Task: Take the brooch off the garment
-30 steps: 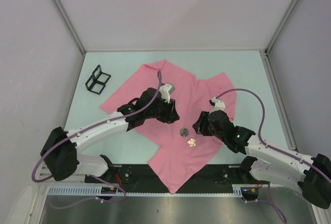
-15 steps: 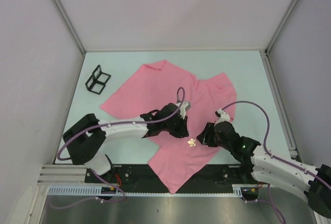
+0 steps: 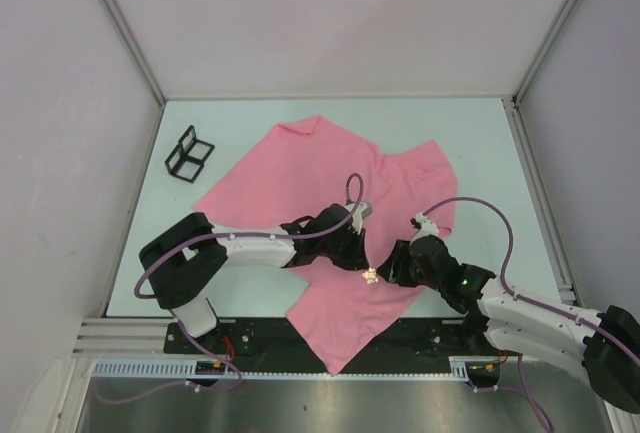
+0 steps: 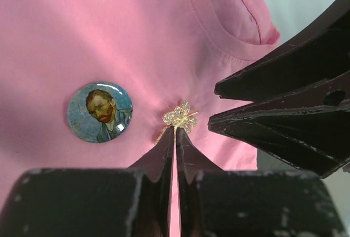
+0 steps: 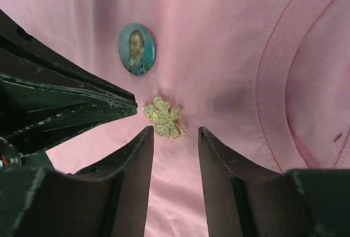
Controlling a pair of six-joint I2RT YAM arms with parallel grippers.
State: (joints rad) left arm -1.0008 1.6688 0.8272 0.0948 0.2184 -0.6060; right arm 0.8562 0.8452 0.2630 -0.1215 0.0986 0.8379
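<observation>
Brooch (image 5: pixel 162 116) lies before my open, empty right gripper (image 5: pixel 175 138); left gripper (image 4: pixel 175 133) closed beside it. Pulling while fastened could tear shirt (image 5: pixel 219 40).

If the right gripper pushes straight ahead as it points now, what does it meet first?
Most likely the small gold glittery leaf-shaped brooch pinned to the pink cloth T-shirt. It lies just beyond the tips of the open right gripper, though depth is unclear.

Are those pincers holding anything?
The right pincer is open, holding nothing. The left pincer is shut beside the brooch; whether it grips it cannot be told.
</observation>
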